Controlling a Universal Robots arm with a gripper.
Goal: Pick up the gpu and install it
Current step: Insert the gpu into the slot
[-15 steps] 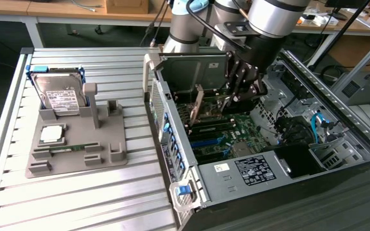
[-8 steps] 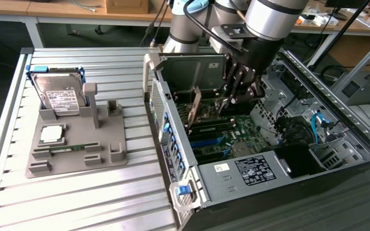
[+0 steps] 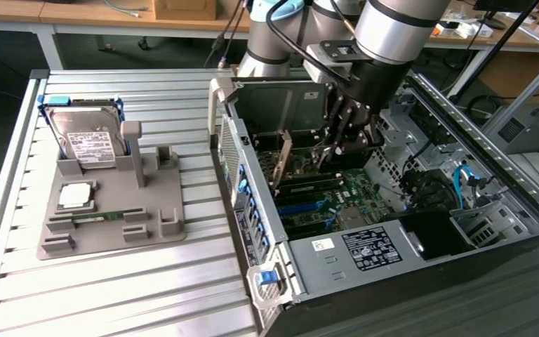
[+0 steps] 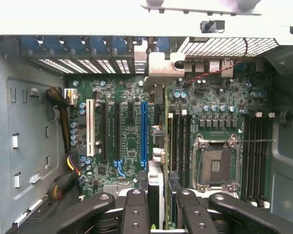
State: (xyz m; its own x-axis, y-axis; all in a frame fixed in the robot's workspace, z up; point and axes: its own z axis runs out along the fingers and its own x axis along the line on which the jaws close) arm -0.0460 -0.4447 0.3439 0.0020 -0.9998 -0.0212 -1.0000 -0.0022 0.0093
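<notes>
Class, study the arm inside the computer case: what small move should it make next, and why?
Probably ease the gpu straight down toward the motherboard: the fingers grip it edge-on above the expansion slots, and it does not look seated yet.

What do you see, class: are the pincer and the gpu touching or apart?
Touching. The wrist view shows the gpu edge-on, pinched between the fingers of the pincer with no visible gap.
</notes>
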